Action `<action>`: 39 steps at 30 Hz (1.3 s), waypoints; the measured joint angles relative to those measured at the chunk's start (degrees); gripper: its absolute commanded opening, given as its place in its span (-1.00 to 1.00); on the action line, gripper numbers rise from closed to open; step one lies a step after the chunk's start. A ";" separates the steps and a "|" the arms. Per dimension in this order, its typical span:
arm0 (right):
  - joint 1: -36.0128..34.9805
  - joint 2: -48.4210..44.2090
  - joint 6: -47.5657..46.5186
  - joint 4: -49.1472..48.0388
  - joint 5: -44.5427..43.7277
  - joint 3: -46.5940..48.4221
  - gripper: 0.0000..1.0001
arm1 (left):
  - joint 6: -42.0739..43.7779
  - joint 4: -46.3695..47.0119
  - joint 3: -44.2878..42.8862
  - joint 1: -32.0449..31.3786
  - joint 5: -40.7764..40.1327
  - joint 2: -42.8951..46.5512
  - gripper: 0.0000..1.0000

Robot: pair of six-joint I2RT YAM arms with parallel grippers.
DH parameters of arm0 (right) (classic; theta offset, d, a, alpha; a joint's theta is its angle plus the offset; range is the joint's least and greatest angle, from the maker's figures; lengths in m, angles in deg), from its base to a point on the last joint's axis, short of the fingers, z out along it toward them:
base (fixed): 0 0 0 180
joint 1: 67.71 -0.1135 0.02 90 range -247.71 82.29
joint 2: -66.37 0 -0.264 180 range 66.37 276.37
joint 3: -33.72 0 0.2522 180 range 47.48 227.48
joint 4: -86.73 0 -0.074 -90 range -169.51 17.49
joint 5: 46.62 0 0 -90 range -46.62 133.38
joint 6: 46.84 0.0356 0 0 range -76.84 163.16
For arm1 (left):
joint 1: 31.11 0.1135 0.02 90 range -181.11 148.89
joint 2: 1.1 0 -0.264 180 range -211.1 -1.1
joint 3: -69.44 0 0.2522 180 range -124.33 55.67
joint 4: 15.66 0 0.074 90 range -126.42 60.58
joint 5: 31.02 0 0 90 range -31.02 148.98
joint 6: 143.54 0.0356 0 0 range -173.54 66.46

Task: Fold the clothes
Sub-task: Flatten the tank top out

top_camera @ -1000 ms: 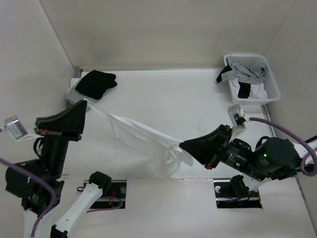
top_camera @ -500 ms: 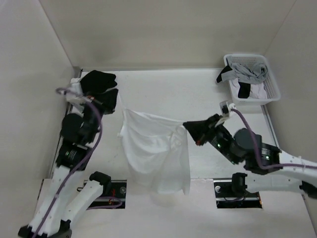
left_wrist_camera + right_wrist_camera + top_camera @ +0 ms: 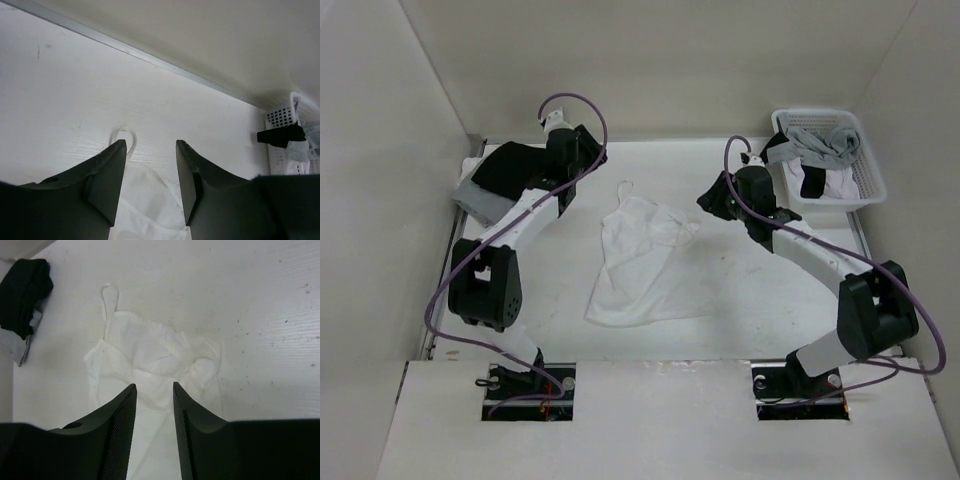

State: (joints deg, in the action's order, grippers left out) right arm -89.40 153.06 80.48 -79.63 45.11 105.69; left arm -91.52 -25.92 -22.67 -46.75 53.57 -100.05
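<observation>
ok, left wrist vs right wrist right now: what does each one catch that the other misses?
Left wrist only: the white basket at the right edge, with a black cloth hanging over its rim, and the seam where the table meets the back wall.

Right wrist only: the black garment lying on a grey cloth at upper left, and most of the top's body, bunched on one side.

Both: the white garment flat on the table, its strap loop, and open fingers holding nothing, on the left gripper and the right gripper.
</observation>
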 measured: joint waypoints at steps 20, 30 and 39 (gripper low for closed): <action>-25.35 -35.89 8.81 5.42 -9.42 -37.59 -0.56 | -15.85 -27.39 58.07 -12.76 -10.80 63.25 -0.48; -29.88 -38.64 13.90 7.96 -13.60 -37.83 -0.49 | -27.15 -38.47 58.64 -19.47 -10.40 59.19 -0.54; -30.14 -39.10 15.41 8.24 -14.51 -39.26 -0.44 | -29.20 -37.57 59.67 -22.32 -9.11 57.09 -0.45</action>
State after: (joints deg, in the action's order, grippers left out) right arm -119.54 113.96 95.89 -71.39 30.60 66.44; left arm -120.72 -63.49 37.00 -69.07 44.46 -42.96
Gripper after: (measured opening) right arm 0.265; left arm 0.270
